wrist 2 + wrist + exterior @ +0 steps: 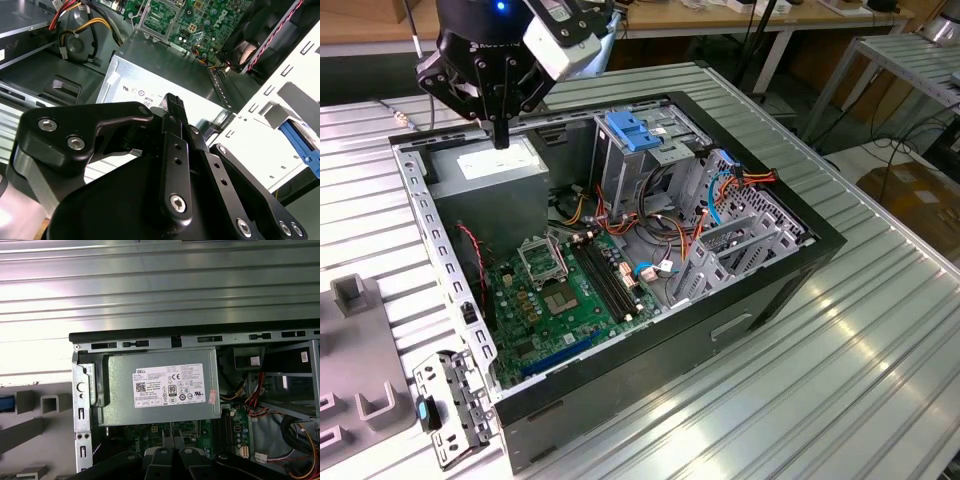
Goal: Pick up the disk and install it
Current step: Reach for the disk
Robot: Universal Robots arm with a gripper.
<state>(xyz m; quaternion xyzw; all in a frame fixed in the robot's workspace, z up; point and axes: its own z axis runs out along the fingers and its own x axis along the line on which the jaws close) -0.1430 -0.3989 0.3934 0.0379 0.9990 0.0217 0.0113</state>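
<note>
Black gripper (172, 101), fingers (171, 112) apparently closed on nothing, points straight down above one grey power supply (510, 172) inside one open computer case (620, 385).

Free room around gripper (500, 138) above power supply (505, 175); cables (665, 235) crowd drive cage (620, 165).

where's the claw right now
In the exterior view the claw hangs empty over the grey power supply, in the open case's corner on the exterior view's left.

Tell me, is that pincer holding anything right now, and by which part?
Nothing is held: the pincer hangs empty, fingers shut together, above the grey power supply inside the open computer case.
</note>
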